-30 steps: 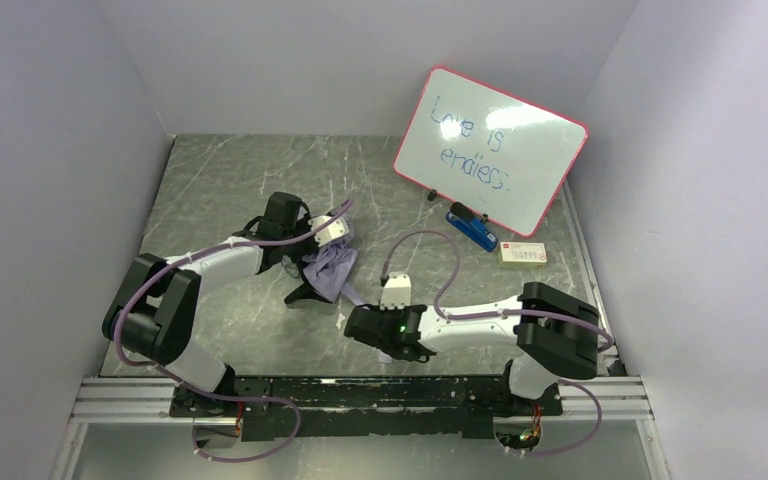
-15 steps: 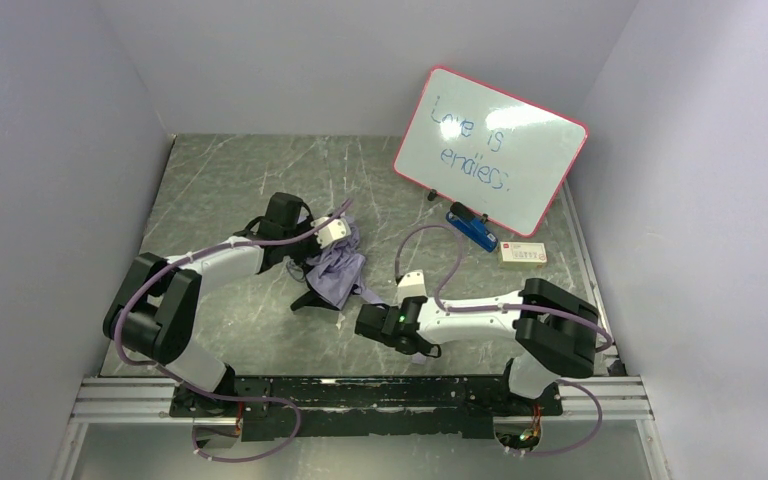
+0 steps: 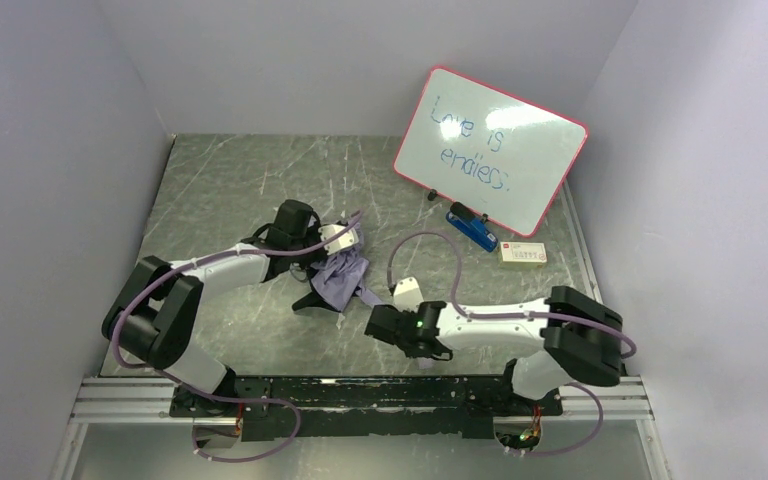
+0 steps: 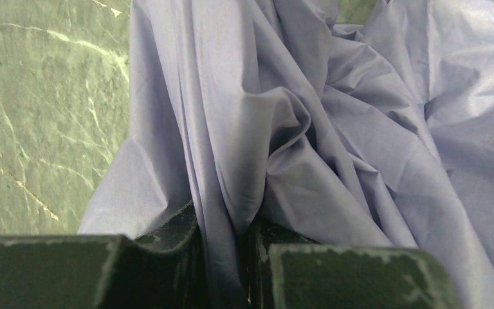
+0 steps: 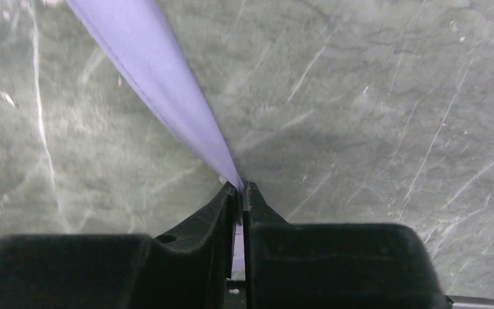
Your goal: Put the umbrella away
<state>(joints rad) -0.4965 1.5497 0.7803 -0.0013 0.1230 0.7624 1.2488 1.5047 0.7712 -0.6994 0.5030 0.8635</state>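
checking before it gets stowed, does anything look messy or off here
The umbrella looks off: its lavender fabric sits crumpled and bunched rather than folded, a fold clamped in the left pincer and one strip stretched taut into the right pincer.

The umbrella (image 3: 342,272) is lying crumpled near the middle of the bench (image 3: 220,180), slightly toward the near edge. Its lavender fabric is bunching in loose folds, with a black part poking out at the near-left. The left end effector (image 4: 228,232) is pinching the folds, and the right end effector (image 5: 240,193) is pinching a taut strip (image 5: 148,64).
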